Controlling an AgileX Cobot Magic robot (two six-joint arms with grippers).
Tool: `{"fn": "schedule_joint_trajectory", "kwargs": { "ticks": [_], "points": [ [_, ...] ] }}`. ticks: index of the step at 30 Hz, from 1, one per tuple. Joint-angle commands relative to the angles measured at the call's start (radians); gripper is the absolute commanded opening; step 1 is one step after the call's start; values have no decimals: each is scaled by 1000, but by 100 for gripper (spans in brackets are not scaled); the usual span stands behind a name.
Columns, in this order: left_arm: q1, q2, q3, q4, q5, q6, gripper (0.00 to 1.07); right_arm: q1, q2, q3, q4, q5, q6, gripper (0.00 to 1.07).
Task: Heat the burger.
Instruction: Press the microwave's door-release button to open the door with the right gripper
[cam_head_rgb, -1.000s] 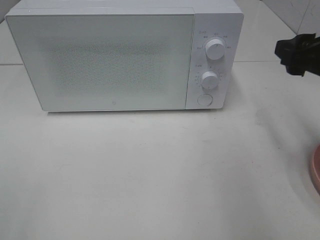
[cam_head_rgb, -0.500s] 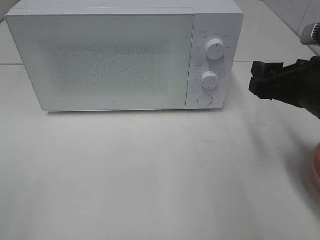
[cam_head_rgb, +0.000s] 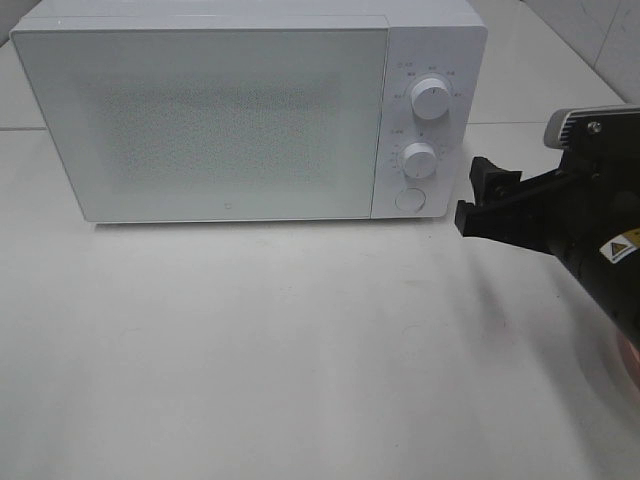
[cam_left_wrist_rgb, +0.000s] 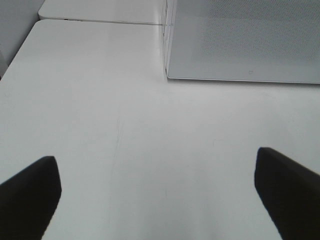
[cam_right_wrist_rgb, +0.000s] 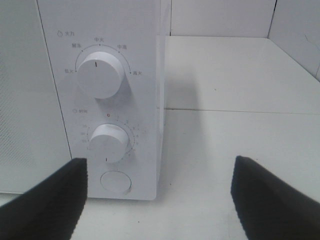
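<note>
White microwave (cam_head_rgb: 230, 120), door shut, stood on a pale table (cam_head_rgb: 300, 350). Burger: showed in no view, so its place, heading and long axis could not be told. Panel writing: 火力 over the upper dial (cam_right_wrist_rgb: 100, 72), ringed by 低火, 中火 and 高火; the lower dial (cam_right_wrist_rgb: 106, 142) bore fine numerals, unreadable. Right gripper (cam_head_rgb: 478, 195) hung just beside the panel, jaws parted, empty; the yellow label (cam_head_rgb: 620, 250) on its arm was too small to read. Left gripper (cam_left_wrist_rgb: 157, 200) was spread wide above the table, grasping nothing.

Table (cam_head_rgb: 250, 360): white, matt, faint scuffs | seam (cam_head_rgb: 530, 123): crosses far part | wall (cam_head_rgb: 605, 30): pale tiles, far right | light: soft, even
</note>
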Motion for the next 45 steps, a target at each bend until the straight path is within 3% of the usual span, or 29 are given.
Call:
{"fn": "schedule_joint_trajectory", "kwargs": {
  "ticks": [1,9,22,27,30,34,41,45],
  "points": [
    [-5,-26,3,-3,-10,1,103,77,49,1,118,-75,-13,76],
    [-5,-26,3,-3,-10,1,103,160,113,1,162,-79,-13,76],
    [-5,-26,3,-2,-10,0,103,160,113,1,161,-46,95,76],
    [-5,-26,3,-2,-10,-1,103,160,113,1,161,-43,391,75],
    [-5,-26,3,-2,-10,-1,103,160,113,1,161,-42,456,74],
    [-5,-26,3,-2,-10,-1,103,160,113,1,160,-16,882,66],
    [-5,-26,3,-2,-10,-1,103,160,113,1,156,34,1221,56],
    [-5,-26,3,-2,-10,-1,103,160,113,1,147,60,1428,44]
  ]
}}
